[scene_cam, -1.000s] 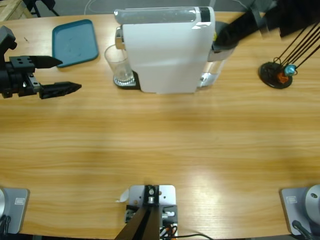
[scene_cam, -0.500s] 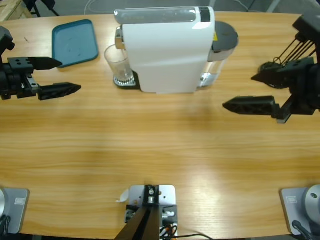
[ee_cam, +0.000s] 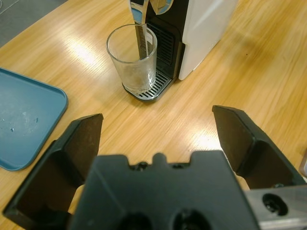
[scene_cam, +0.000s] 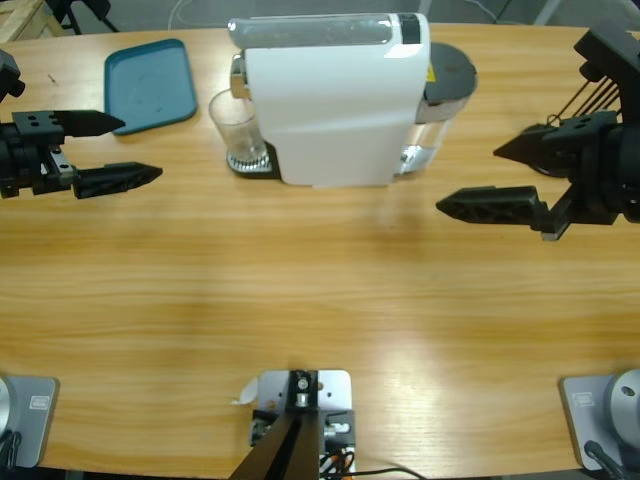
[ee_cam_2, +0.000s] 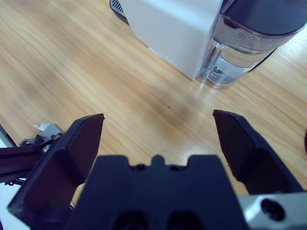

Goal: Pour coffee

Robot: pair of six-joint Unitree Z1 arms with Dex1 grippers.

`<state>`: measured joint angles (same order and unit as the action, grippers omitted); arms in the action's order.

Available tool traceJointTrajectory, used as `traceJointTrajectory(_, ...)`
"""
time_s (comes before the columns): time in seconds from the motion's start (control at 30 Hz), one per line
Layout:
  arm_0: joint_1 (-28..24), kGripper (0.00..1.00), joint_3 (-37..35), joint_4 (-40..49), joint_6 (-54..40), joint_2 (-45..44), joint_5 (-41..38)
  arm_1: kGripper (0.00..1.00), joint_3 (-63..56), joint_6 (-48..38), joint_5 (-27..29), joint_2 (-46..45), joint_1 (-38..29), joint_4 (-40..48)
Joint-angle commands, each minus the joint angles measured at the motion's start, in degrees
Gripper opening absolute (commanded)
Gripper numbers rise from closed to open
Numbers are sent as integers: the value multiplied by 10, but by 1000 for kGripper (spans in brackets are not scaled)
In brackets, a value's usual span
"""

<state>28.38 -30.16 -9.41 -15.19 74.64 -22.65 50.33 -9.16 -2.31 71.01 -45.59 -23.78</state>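
Observation:
A white coffee machine (scene_cam: 335, 100) stands at the back of the table, with a clear water tank (scene_cam: 445, 95) on its right end. A clear glass (scene_cam: 237, 128) stands on the drip tray under the spout; the left wrist view shows the same glass (ee_cam: 133, 64) with nothing in it. My left gripper (scene_cam: 125, 150) is open at the left edge, pointing toward the glass and well short of it. My right gripper (scene_cam: 475, 180) is open to the right of the machine, pointing at its tank end (ee_cam_2: 249, 45), holding nothing.
A teal tray (scene_cam: 150, 85) lies at the back left, seen also as the tray (ee_cam: 24, 122) in the left wrist view. A black round stand (scene_cam: 552, 148) with thin rods sits at the back right behind the right gripper.
The right arm came down from over the machine's tank end to the table's right side and has crept slightly left toward the machine. The left gripper has stayed put.

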Motion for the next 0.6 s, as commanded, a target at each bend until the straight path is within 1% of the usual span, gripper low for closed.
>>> traceJointTrajectory(0.03, 4, 1000, 2, -5, 5, -10, -8, 1000, 3, 2, 0, 25, -4, -3)
traceJointTrajectory(0.33, 4, 1000, -17, -5, 8, -1, -4, 1000, 8, 2, 0, 30, -4, -3)
traceJointTrajectory(0.6, 4, 1000, -10, -2, 10, -11, -7, 1000, 20, -3, 4, 29, -4, -11)
